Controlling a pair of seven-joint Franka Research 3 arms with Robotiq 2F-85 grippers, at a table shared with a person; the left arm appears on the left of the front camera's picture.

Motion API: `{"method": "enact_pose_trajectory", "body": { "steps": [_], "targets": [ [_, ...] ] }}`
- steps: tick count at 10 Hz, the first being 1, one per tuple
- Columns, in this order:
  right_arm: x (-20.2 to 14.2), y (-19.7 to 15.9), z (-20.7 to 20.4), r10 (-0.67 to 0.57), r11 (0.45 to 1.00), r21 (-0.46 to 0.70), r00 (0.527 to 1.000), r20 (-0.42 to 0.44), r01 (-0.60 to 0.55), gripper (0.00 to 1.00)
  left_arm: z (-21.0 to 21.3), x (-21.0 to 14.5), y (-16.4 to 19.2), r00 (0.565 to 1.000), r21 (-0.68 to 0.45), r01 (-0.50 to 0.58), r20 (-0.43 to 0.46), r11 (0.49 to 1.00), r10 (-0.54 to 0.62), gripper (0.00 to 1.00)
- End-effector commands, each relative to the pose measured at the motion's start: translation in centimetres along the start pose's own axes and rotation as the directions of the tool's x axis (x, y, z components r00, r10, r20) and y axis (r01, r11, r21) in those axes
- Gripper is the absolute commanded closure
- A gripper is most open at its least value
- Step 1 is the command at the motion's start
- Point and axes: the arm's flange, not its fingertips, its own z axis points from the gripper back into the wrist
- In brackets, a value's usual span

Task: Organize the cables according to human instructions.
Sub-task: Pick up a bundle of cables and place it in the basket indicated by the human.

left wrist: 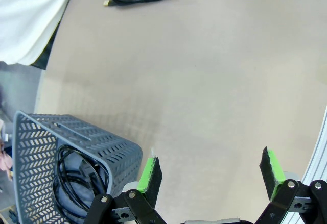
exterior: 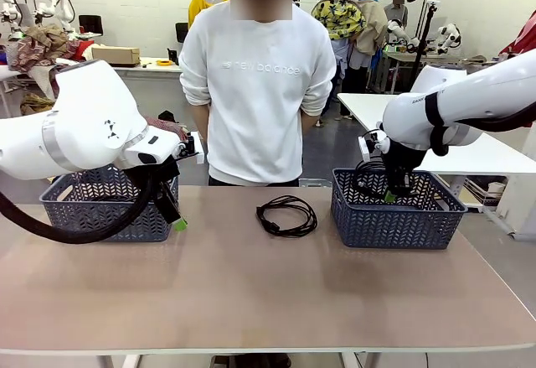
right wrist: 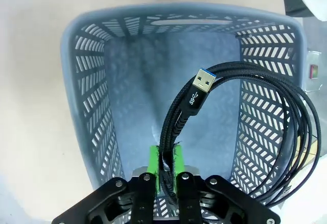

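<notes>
Closest to the lens, the left arm (exterior: 84, 125) swings in over the table (exterior: 251, 301). The left gripper (left wrist: 210, 170) hangs with its fingers (left wrist: 151, 174) spread wide, nothing but bare tabletop between them. Just outside one finger stands the left basket (left wrist: 110, 152), with a coiled cable (left wrist: 62, 175) lying inside it. Well beyond the fingertips, a loose cable (exterior: 286, 215) lies coiled on the middle of the table, in front of the person (exterior: 258, 91) in a white sweatshirt. Farther right, the right gripper (right wrist: 166, 170) reaches down inside the right basket (right wrist: 92, 81). Its green pads (right wrist: 155, 167) stand narrow, pinching a braided cable (right wrist: 176, 117). That cable's blue-tongued USB plug (right wrist: 202, 83) sticks up just ahead of the pads, while its loops sweep around to one side, near the basket's wall.
</notes>
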Motion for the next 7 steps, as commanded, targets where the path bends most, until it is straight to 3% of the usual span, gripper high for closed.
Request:
{"method": "enact_pose_trajectory", "body": {
  "steps": [1, 2, 3, 4, 5, 6, 7],
  "targets": [
    [-0.23, -0.62, 0.50, 0.042, 0.999, 0.017, 0.999, 0.027, -0.043, 0.67, 0.19, 0.03, 0.01, 1.000, 0.003, -0.009, -0.007, 1.000, 0.009, 0.00],
    [-0.30, -0.72, 0.46, 0.035, 0.999, 0.012, 0.999, 0.030, -0.036, 0.67, 0.19, 0.03, 0.01, 1.000, 0.003, -0.009, -0.007, 1.000, 0.009, 0.00],
    [-0.37, -0.81, 0.54, 0.026, 1.000, 0.012, 0.999, 0.032, -0.027, 0.47, 0.19, 0.03, 0.01, 1.000, 0.003, -0.009, -0.007, 1.000, 0.009, 0.00],
    [-0.38, -0.86, 0.70, 0.021, 1.000, 0.010, 0.999, 0.035, -0.022, 0.63, 0.19, 0.03, 0.01, 1.000, 0.003, -0.009, -0.007, 1.000, 0.009, 0.00],
    [-0.37, -0.96, 1.00, 0.008, 1.000, 0.004, 0.999, 0.036, -0.008, 0.27, 0.19, 0.03, 0.01, 1.000, 0.003, -0.009, -0.007, 1.000, 0.009, 0.00],
    [-0.37, -1.02, 1.30, 0.005, 1.000, 0.004, 0.999, 0.035, -0.005, 0.43, 0.19, 0.03, 0.01, 1.000, 0.003, -0.009, -0.007, 1.000, 0.009, 0.00],
    [-0.40, -1.08, 1.44, -0.002, 1.000, 0.005, 0.999, 0.034, 0.002, 0.07, 0.19, 0.03, 0.01, 1.000, 0.003, -0.009, -0.007, 1.000, 0.009, 0.00]
  ]
}}
